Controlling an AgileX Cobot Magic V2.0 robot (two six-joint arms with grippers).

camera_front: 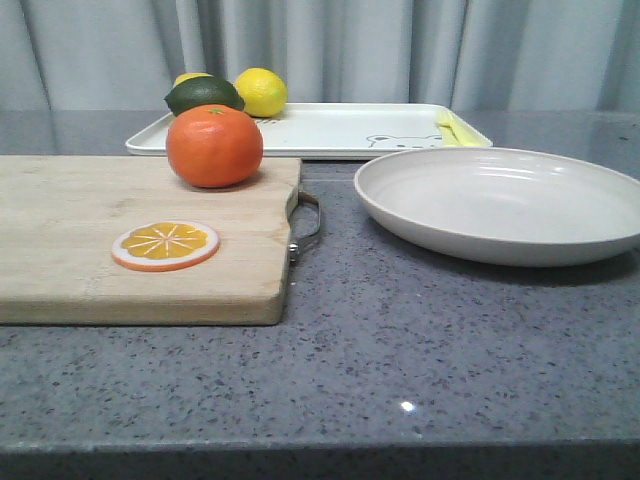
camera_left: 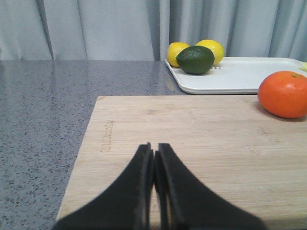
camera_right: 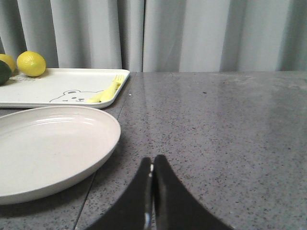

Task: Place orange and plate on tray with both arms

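The orange (camera_front: pixel 214 145) sits at the far right corner of a wooden cutting board (camera_front: pixel 80 250); it also shows in the left wrist view (camera_left: pixel 284 94). The off-white plate (camera_front: pixel 505 203) lies on the counter right of the board, and shows in the right wrist view (camera_right: pixel 45 148). The white tray (camera_front: pixel 330 130) with a bear drawing lies behind both. My left gripper (camera_left: pixel 153 153) is shut and empty over the board, apart from the orange. My right gripper (camera_right: pixel 152 163) is shut and empty over the counter beside the plate. Neither gripper shows in the front view.
A flat orange slice disc (camera_front: pixel 165 245) lies on the board. Two lemons (camera_front: pixel 261 92) and a dark green lime (camera_front: pixel 204 95) sit at the tray's left end, a yellow fork (camera_front: pixel 455 130) at its right end. The board has a metal handle (camera_front: pixel 306 225). Grey curtains hang behind.
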